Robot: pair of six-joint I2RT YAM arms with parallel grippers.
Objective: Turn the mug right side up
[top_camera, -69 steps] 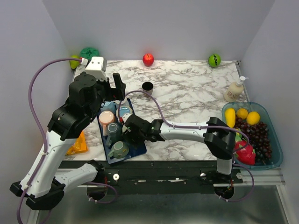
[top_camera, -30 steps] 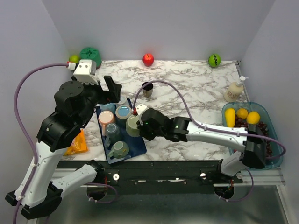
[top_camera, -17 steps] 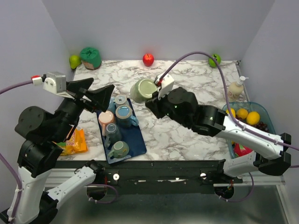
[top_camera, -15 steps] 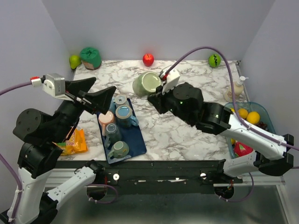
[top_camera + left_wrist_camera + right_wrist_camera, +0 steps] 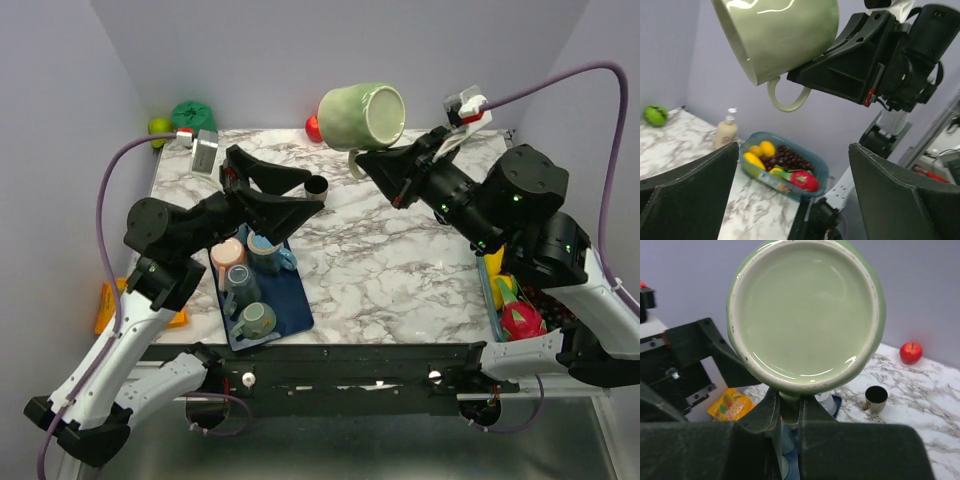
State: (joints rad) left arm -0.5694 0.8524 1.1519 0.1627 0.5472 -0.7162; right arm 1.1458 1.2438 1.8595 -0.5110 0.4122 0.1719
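- An orange snack packet (image 5: pixel 112 305) is seen at about 8 o'clock, by the left edge of the marble surface (image 5: pixel 400 265).
- The left fingers (image 5: pixel 290 205) are spread wide with nothing between them. They are raised above the far end of the tray and pointed toward 3 o'clock.
- A blue tray (image 5: pixel 296 302) is placed at 7 o'clock. At least five mugs are carried in it: a pale grey-white mug at the far end, a pink mug (image 5: pixel 228 252) and a blue mug (image 5: pixel 266 247) side by side in front of it, a grey-teal mug (image 5: pixel 241 281) in front of them, and a pale green mug (image 5: pixel 255 320) nearest the front edge.
- A small dark cup (image 5: pixel 876 397) is stood mouth up near 11 o'clock.
- The green mug (image 5: pixel 362 115) is held in the air above the far edge, near 12 o'clock. It is tipped on its side with the handle hanging down.
- The right fingers (image 5: pixel 810 412) are pressed onto the mug's handle, which is pinched between them.
- A teal bin (image 5: pixel 822 172) is set at 4 o'clock. Yellow fruits, dark grapes and a pink dragon fruit are held in it, and a soap bottle (image 5: pixel 726 133) is stood just beyond it.
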